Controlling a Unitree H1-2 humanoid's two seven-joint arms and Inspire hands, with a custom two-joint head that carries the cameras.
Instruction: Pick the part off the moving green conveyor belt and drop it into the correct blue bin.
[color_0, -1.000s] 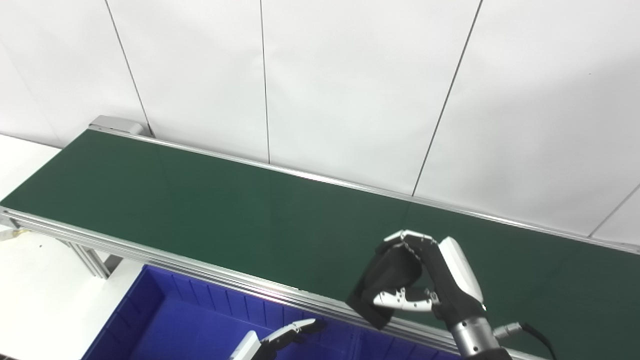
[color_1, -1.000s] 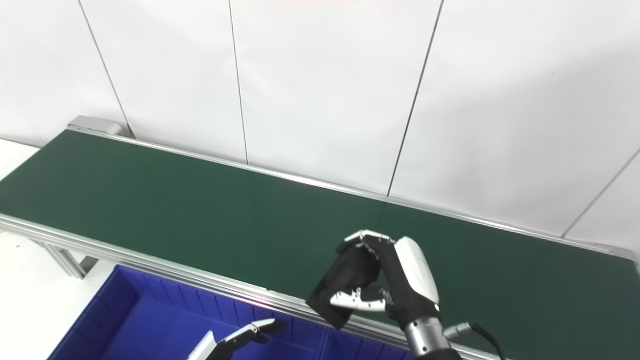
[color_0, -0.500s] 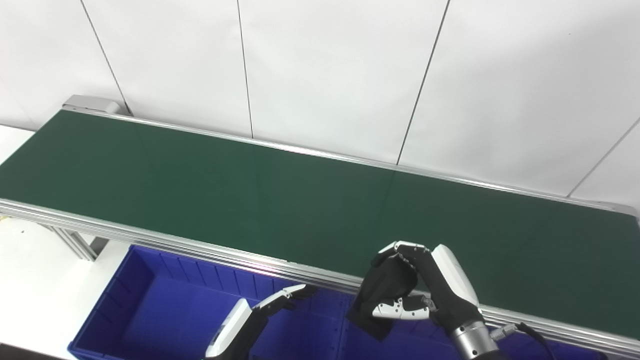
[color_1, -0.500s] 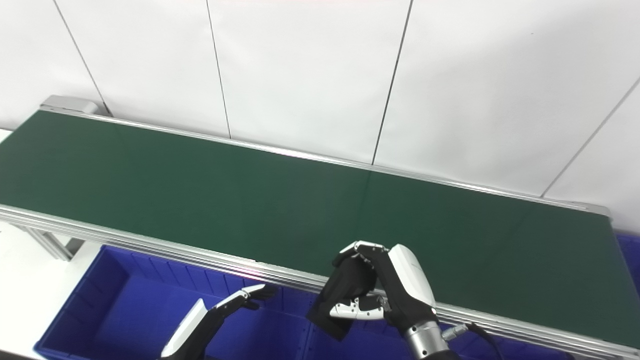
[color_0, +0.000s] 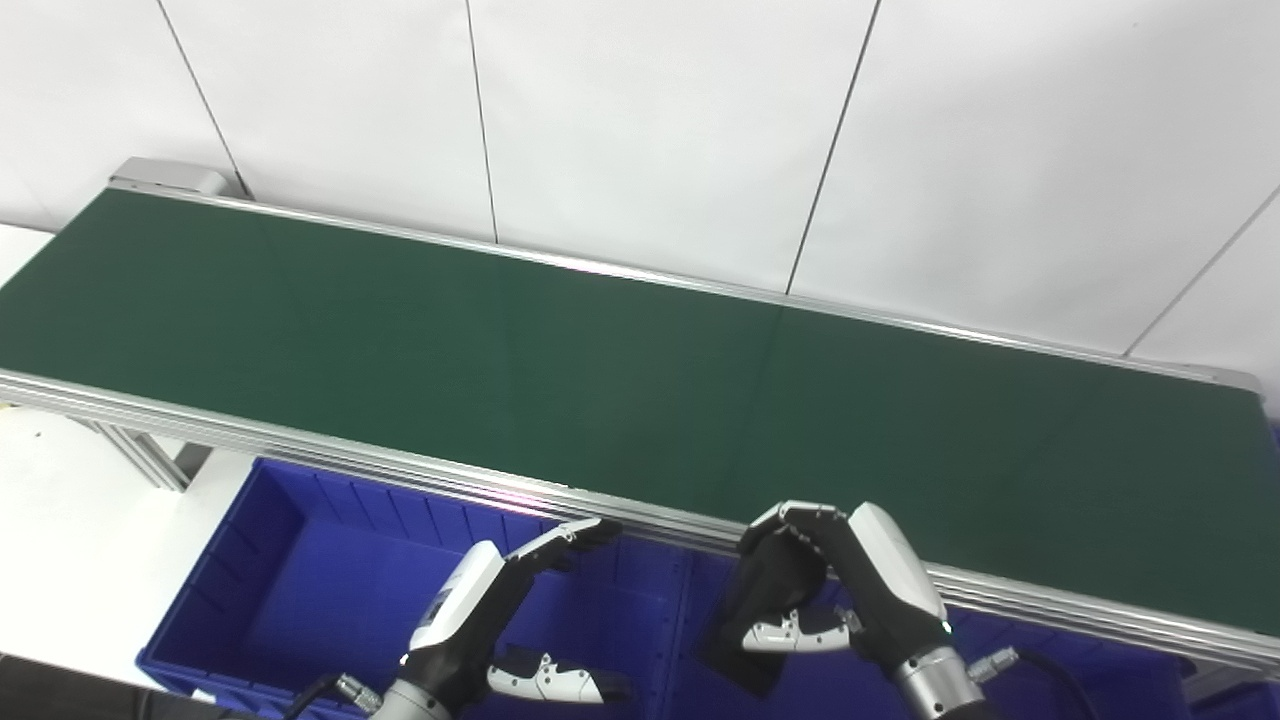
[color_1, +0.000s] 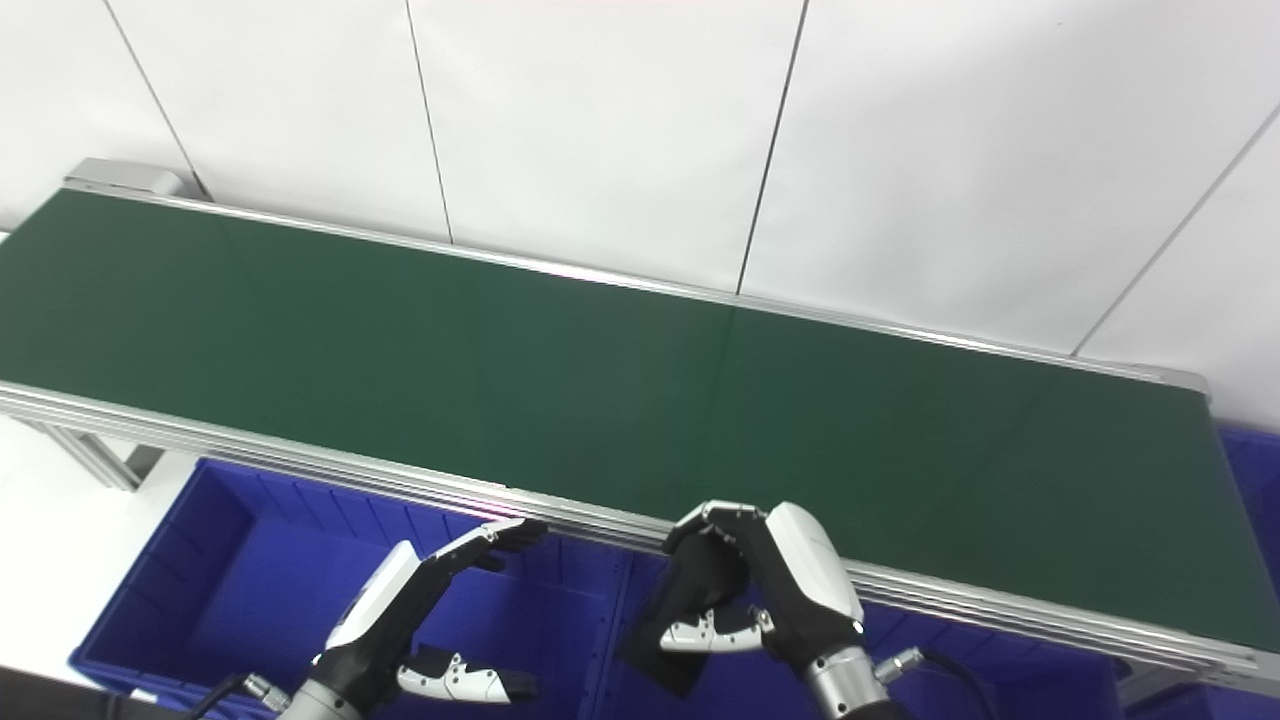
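Note:
My right hand (color_0: 850, 590) is shut on a flat black part (color_0: 755, 615). It holds the part off the green conveyor belt (color_0: 500, 350), past the belt's near rail and over a blue bin (color_0: 880, 690) at the bottom right. My left hand (color_0: 500, 620) is open and empty, fingers stretched out over the left blue bin (color_0: 300, 590). The same shows in the right eye view, with the right hand (color_1: 780, 590), the part (color_1: 685, 620) and the left hand (color_1: 420, 620). The belt carries nothing else.
The belt's aluminium near rail (color_0: 300, 450) runs between the belt and the bins. A divider wall (color_0: 690, 620) separates the two bins. A white panelled wall (color_0: 650, 130) stands behind the belt. White table surface (color_0: 60, 520) lies at the left.
The camera has tilted down and shifted. My right hand has carried the black part back off the belt, across the near rail, over the bin. My left hand has risen further into view.

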